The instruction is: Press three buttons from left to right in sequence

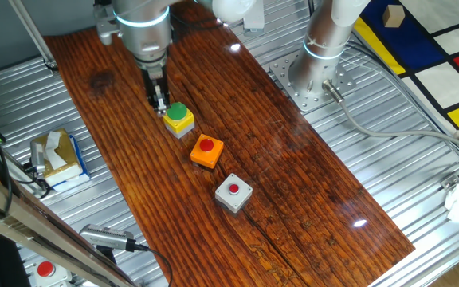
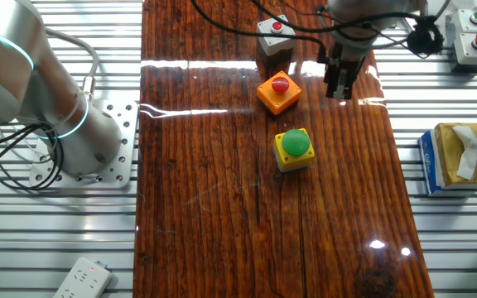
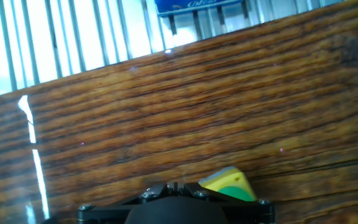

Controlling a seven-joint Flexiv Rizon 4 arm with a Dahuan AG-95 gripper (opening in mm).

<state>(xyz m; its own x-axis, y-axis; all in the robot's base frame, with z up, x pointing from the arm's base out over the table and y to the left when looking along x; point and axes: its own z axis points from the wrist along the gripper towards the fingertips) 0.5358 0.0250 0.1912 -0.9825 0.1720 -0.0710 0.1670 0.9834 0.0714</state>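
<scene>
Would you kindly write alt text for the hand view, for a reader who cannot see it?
Looking down along the hand, a yellow box with green button peeks out at the bottom edge, partly hidden behind the dark gripper body. Above it, the striped wooden table fills most of the frame, with ribbed metal and a blue object along the top.

Silver-grey arm (image 1: 143,24), glowing cyan ring, black pincer (image 1: 159,102), black cables

We see a glossy dark wood board (image 1: 293,159) lying on a ribbed metal table (image 1: 405,104), with bright glints of overhead light on its grain. Far right, the floor (image 1: 445,56) shows blue, yellow, red and white panels edged in black. A tissue box (image 1: 58,155) sits at left.
</scene>
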